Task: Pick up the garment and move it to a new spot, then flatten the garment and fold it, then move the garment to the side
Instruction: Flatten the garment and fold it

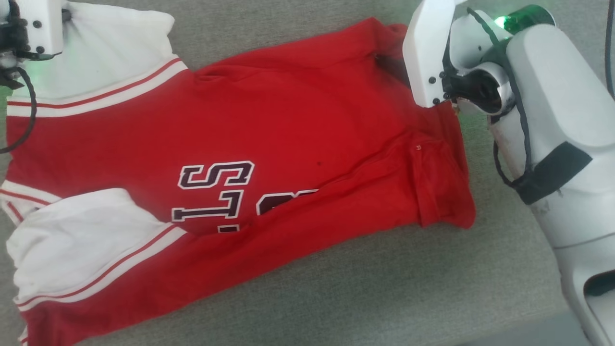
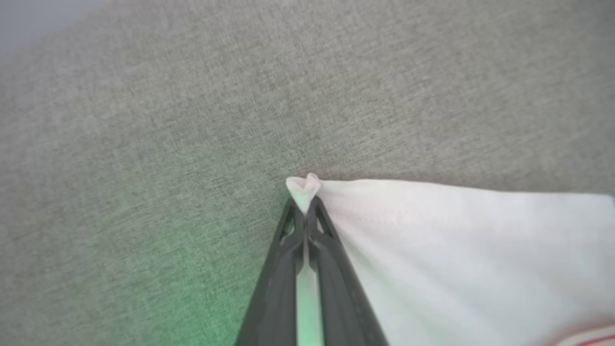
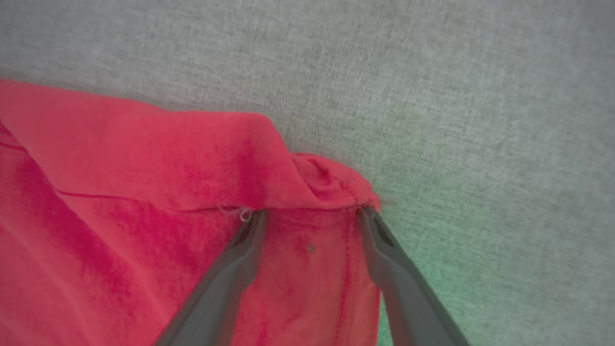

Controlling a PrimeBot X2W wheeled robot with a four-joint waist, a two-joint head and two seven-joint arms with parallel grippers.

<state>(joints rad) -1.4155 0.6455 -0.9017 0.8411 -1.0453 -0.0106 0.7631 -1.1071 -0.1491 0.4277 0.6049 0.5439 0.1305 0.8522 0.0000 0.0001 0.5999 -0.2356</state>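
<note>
The garment lies spread sideways on the grey cloth surface, and every place here is told from it. At its far left end, on the upper of its 2 white sleeve ends, the left gripper has its 2 dark fingers pressed together, pinching a small peak of white fabric at the very corner of that sleeve; the rest of the white cloth runs away from the pinch, flat against the surface, with a faint green glow on the grey cloth beside it. Below that sleeve, the second white sleeve end lies at the garment's lower left, edged by narrow red-and-white stripes. Toward the garment's middle, dark white-outlined lettering shows on the red body, partly covered by a long red fold lying along the lower edge. At the garment's right end, over the upper corner of the hem, the right gripper stands with its 2 fingers spread wide and nothing between them but flat red fabric; the tips sit at a turned-over red edge, and whether they touch it I cannot tell. Right of the garment, the pale right forearm reaches in, a green light glowing on it.
</note>
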